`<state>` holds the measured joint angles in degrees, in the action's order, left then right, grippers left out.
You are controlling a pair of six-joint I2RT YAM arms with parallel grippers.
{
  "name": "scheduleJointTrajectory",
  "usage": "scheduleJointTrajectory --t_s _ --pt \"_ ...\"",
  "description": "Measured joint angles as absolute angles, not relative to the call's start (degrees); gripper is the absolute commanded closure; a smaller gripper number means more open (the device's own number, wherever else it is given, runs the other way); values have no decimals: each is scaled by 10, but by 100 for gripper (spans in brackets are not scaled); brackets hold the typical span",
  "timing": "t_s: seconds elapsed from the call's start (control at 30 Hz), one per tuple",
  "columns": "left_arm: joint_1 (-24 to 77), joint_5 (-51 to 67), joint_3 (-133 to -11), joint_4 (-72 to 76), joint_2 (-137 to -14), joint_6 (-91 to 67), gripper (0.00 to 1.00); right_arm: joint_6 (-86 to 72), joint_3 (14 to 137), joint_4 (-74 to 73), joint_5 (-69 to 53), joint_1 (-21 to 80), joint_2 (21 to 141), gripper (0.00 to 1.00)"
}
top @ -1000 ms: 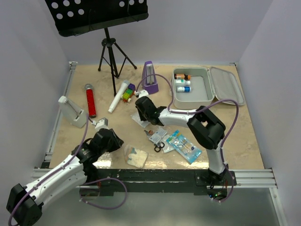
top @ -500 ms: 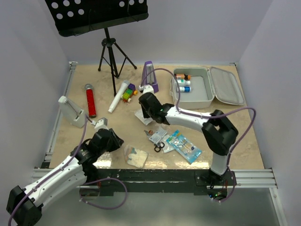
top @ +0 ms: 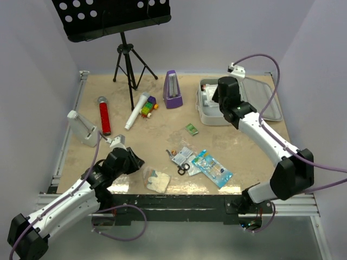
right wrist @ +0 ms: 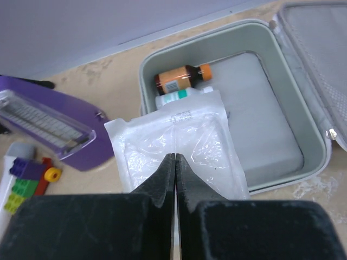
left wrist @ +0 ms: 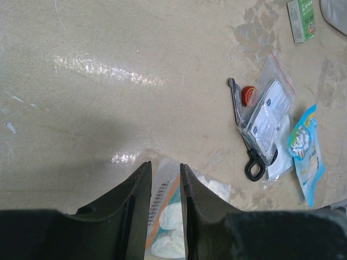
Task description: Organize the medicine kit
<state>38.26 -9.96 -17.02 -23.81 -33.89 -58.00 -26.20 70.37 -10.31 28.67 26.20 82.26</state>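
While right end effector (right wrist: 174,158) pinches a packet (right wrist: 187,138) over bottles (right wrist: 181,77) in the medicine kit (right wrist: 293,97), left end effector (left wrist: 166,170) sits spread.

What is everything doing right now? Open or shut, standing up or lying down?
medicine kit, open, lid lying flat on the table beside it
right gripper, shut on the clear packet, above the kit
left gripper, open a little, holding nothing
brown bottle, lying on its side in the kit, cap on
scissors, lying flat, blades closed
metronome, standing upright
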Motion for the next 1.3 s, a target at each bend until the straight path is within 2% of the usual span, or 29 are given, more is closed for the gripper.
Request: scheduleJointTrajectory --t_s 0.5,0.87,1.3 --pt "383 -96 -170 -227 -367 -579 69 -310 627 -78 278 210 957 100" --pt "383 -96 -170 -215 -382 -579 69 -323 629 -51 275 205 964 100" --pt "383 -96 -169 -203 -394 -579 69 -324 651 -33 262 190 1037 100"
